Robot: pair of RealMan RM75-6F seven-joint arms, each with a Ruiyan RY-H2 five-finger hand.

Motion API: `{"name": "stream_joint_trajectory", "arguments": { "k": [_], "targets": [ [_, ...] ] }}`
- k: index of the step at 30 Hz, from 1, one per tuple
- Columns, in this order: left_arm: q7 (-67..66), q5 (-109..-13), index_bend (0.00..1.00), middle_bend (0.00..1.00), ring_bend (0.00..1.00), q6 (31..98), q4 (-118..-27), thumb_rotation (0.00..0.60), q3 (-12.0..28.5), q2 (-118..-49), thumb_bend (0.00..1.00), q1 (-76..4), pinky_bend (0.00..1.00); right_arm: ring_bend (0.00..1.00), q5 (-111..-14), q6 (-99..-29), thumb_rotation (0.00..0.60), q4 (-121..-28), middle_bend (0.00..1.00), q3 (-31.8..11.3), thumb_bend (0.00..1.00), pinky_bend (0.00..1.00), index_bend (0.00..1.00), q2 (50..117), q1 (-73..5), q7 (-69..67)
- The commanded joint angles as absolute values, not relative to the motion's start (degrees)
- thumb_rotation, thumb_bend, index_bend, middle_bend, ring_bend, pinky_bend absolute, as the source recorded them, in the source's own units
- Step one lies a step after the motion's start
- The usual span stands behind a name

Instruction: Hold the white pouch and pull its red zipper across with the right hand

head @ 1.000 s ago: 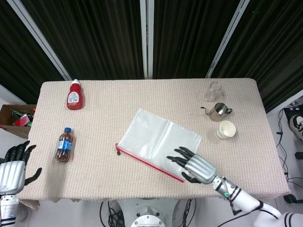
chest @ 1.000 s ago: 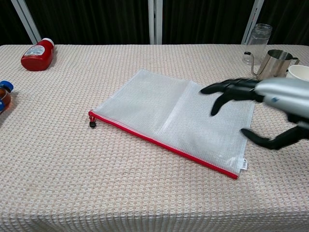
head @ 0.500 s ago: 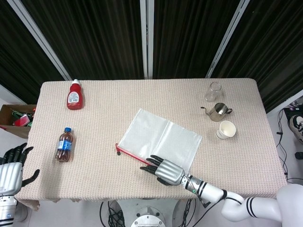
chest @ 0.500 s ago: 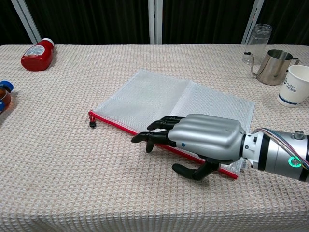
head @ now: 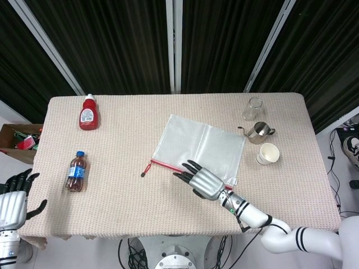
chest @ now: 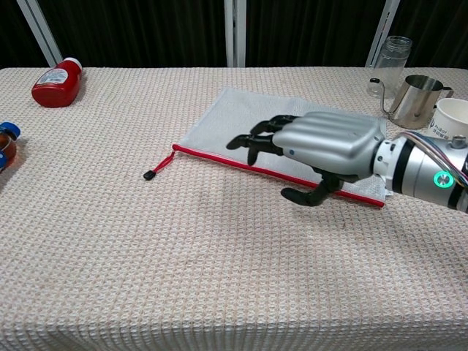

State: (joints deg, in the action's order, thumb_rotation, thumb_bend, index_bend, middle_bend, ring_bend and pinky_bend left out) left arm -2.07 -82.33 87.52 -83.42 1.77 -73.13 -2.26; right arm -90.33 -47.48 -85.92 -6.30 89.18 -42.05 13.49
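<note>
The white pouch (head: 205, 145) (chest: 227, 121) lies flat on the table, a little right of centre. Its red zipper (head: 168, 165) (chest: 212, 156) runs along the near edge. The small dark pull (head: 143, 174) (chest: 149, 175) trails off the left end on a red cord. My right hand (head: 203, 180) (chest: 322, 142) lies palm down over the pouch's near edge, fingers spread and pointing left, holding nothing. Whether it presses the pouch I cannot tell. My left hand (head: 14, 203) hangs off the table's near left corner with fingers apart, empty; only the head view shows it.
A red ketchup bottle (head: 88, 114) (chest: 57, 82) lies far left. A cola bottle (head: 76, 171) (chest: 6, 142) lies near the left edge. At the right stand a glass jar (head: 254, 108), steel pitcher (head: 259, 132) and paper cup (head: 268, 153). A cardboard box (head: 17, 137) sits beyond the left edge.
The pouch has slid right and away and turned, so its zipper edge lies more level. My right hand moved down and left from over the pouch's right part to its near edge. The left hand barely moved.
</note>
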Motion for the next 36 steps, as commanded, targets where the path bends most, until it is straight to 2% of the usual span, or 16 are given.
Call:
{"name": "stream_joint_trajectory", "arguments": {
  "k": [1, 4, 7, 12, 16, 22, 36],
  "targets": [
    [-2.0, -82.4, 0.17, 0.1, 0.1, 87.5, -83.5, 0.6, 1.8, -73.0, 0.22, -2.3, 0.12, 0.0, -90.0, -45.9, 0.6, -85.5, 0.2, -9.0, 0.29, 0.0, 0.01, 91.5, -45.8, 14.2],
    [-2.0, -82.6, 0.17, 0.1, 0.1, 87.6, -83.7, 0.6, 1.8, -72.8, 0.22, -2.2, 0.12, 0.0, -88.5, -43.7, 0.6, -82.4, 0.18, -11.6, 0.24, 0.0, 0.11, 95.3, -49.5, 15.2],
    [-1.8, -82.8, 0.17, 0.1, 0.1, 87.8, -83.9, 0.6, 1.8, -72.7, 0.22, -1.9, 0.12, 0.0, -86.2, -41.1, 0.6, -77.1, 0.15, -13.8, 0.24, 0.0, 0.23, 99.6, -53.3, 16.9],
    [-1.6, -82.9, 0.17, 0.1, 0.1, 88.0, -84.1, 0.6, 1.6, -72.7, 0.22, -1.4, 0.12, 0.0, -83.2, -37.8, 0.6, -66.2, 0.13, -16.6, 0.24, 0.0, 0.31, 107.5, -59.8, 19.4],
    [-1.5, -82.5, 0.17, 0.1, 0.1, 88.2, -84.2, 0.6, 1.7, -72.6, 0.22, -1.0, 0.12, 0.0, -82.5, -36.1, 0.6, -57.1, 0.14, -17.2, 0.29, 0.0, 0.34, 112.7, -64.0, 18.3],
    [-1.0, -82.2, 0.17, 0.1, 0.1, 88.3, -84.1, 0.6, 1.7, -72.3, 0.22, -0.4, 0.12, 0.0, -83.1, -35.8, 0.6, -47.3, 0.14, -16.5, 0.29, 0.0, 0.38, 118.1, -68.0, 14.1],
    [0.2, -82.2, 0.17, 0.1, 0.1, 88.1, -83.3, 0.6, 2.0, -72.6, 0.22, 0.0, 0.12, 0.0, -85.0, -37.9, 0.6, -37.1, 0.16, -14.2, 0.32, 0.0, 0.5, 122.8, -71.9, 6.8]
  ]
}}
